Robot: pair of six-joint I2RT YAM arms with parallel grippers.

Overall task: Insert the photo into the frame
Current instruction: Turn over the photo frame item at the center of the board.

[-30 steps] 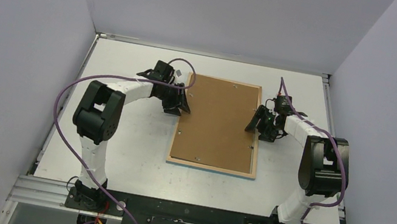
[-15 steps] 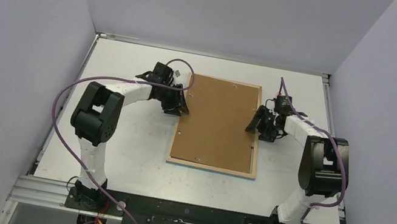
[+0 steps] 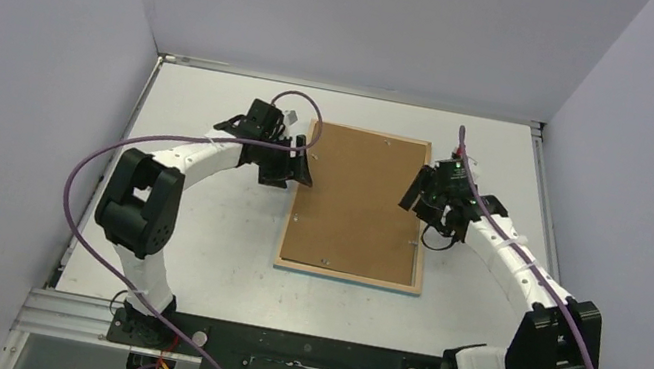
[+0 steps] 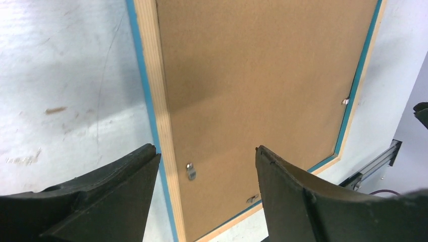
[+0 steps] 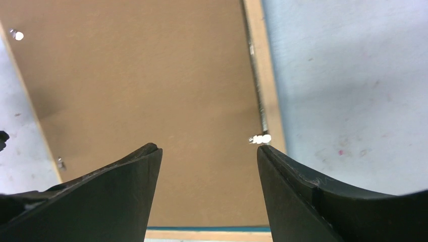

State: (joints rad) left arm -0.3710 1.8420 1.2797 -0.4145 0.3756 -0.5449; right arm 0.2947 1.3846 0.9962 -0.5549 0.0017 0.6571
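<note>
The white table (image 3: 189,252) carries the frame (image 3: 347,276), lying face down with its brown backing board (image 3: 356,200) uppermost.

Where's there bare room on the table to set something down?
Free: the table strip between the frame and the arm bases. Crowded: the frame's long sides, by the left tool and right tool.

Pale smooth wood, blue painted edge: frame (image 4: 158,101). Matt brown fibreboard, fine-grained: backing board (image 4: 252,75). Shiny metal: clips (image 4: 191,171). White, matt, scuffed: table (image 4: 60,65).
</note>
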